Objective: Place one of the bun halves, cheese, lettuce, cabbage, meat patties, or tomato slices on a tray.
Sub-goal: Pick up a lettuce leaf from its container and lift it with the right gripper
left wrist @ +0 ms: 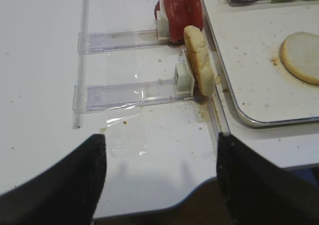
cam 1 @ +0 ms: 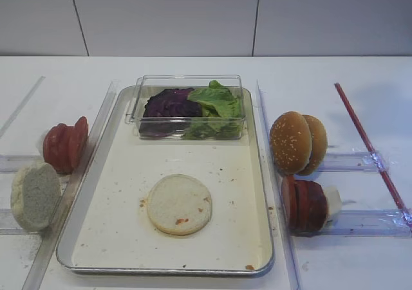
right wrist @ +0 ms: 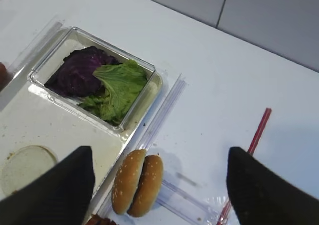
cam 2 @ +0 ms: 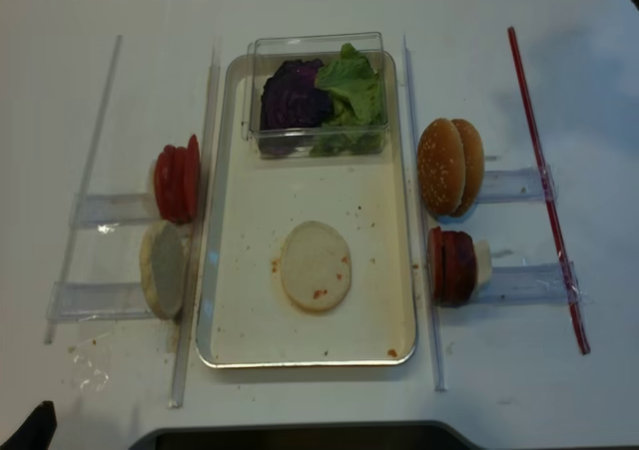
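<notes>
Risk ahead: right gripper (right wrist: 159, 185), fingers apart & empty off to the side of the sesame bun halves (right wrist: 137, 182) racked by the tray (cam 1: 259, 174) right rim, could knock 1 off its rack w/ an off-centre grab; left gripper (left wrist: 162, 180) also open.

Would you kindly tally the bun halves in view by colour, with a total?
Golden sesame bun halves: 2
Pale bun halves: 2
Total: 4
</notes>
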Action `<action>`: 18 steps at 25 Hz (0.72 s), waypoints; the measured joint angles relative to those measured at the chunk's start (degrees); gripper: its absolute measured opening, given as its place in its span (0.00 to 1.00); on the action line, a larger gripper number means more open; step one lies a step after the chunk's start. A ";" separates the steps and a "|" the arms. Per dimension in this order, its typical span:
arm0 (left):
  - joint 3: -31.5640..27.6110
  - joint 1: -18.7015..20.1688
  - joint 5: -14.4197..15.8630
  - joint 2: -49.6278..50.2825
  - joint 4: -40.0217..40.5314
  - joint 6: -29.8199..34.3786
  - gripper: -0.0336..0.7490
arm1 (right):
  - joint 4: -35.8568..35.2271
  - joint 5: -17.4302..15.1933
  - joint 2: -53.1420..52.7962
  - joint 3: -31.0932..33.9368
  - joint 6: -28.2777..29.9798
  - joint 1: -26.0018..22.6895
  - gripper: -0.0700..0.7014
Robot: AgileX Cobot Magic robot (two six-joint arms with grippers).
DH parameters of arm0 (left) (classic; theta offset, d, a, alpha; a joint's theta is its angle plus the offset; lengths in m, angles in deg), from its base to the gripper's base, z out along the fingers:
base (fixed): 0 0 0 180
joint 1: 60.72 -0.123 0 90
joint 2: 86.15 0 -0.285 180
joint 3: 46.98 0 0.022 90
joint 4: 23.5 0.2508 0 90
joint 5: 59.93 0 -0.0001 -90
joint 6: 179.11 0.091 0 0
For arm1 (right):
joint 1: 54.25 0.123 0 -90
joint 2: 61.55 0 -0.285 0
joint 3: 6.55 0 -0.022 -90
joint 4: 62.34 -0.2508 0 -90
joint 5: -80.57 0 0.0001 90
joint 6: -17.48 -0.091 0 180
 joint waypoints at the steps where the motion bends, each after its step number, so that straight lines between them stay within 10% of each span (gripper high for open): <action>1: 0.00 0.00 0.00 0.00 0.00 0.00 0.60 | -0.43 -0.45 1.55 -1.49 1.13 0.00 0.81; 7: 0.00 0.00 0.00 0.00 0.00 0.00 0.60 | 0.38 -5.82 11.22 -10.07 7.78 3.15 0.81; 18: 0.00 0.00 0.00 0.00 0.00 0.00 0.60 | 8.05 -6.16 23.55 -17.28 10.14 12.71 0.80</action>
